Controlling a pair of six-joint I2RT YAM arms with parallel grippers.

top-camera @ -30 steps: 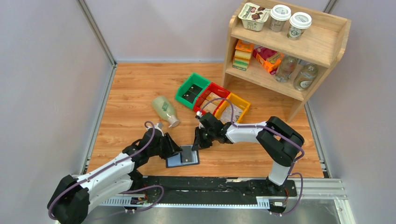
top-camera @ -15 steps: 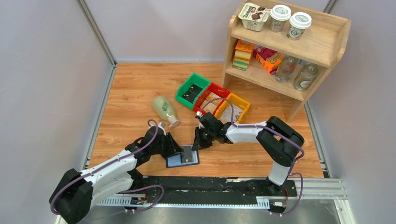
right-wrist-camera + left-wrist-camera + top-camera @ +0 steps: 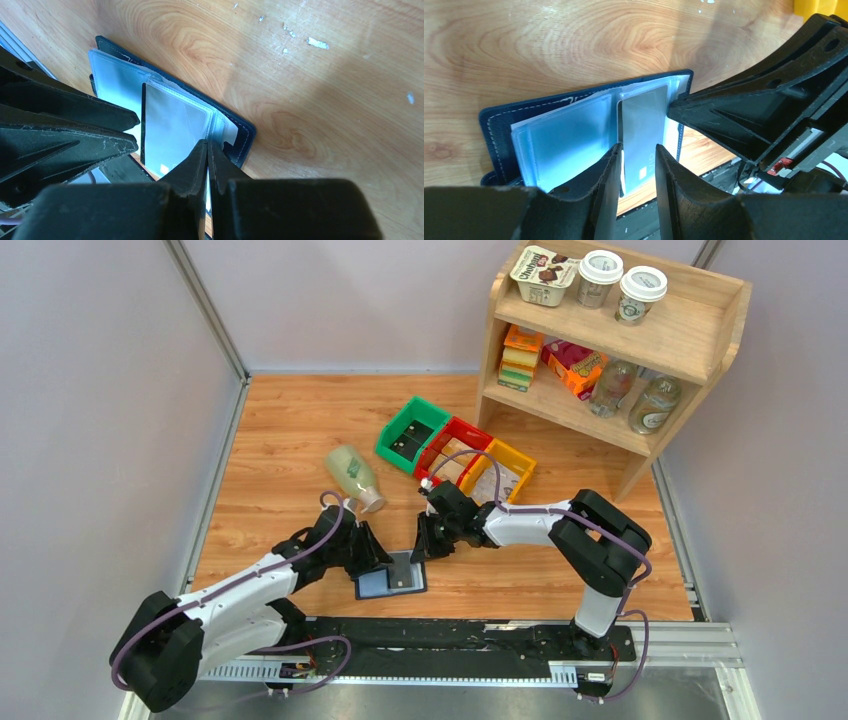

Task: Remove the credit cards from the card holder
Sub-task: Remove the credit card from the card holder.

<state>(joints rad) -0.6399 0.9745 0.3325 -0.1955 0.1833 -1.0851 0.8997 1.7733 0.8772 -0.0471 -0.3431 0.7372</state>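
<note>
The navy card holder (image 3: 371, 587) lies open on the wooden table near the front edge, its clear sleeves up. A grey credit card (image 3: 642, 120) sticks partway out of a sleeve toward the near edge, also seen in the right wrist view (image 3: 172, 125). My left gripper (image 3: 638, 155) hovers over that card's exposed end with its jaws apart, the card lying flat below the gap. My right gripper (image 3: 207, 145) is shut, its tips resting on the holder's right-hand sleeves by the navy cover (image 3: 245, 135). I cannot tell whether it pinches a sleeve. The two grippers (image 3: 378, 558) (image 3: 420, 552) face each other across the holder.
A pale green bottle (image 3: 354, 477) lies on its side behind the left gripper. Green (image 3: 410, 433), red (image 3: 452, 450) and yellow (image 3: 497, 472) bins stand in a row behind the right gripper. A wooden shelf (image 3: 620, 340) with groceries fills the back right. The black base rail (image 3: 450, 635) runs just in front of the holder.
The left arm's elbow has swung slightly back while its gripper stayed over the card holder. The right arm and the holder have not moved.
</note>
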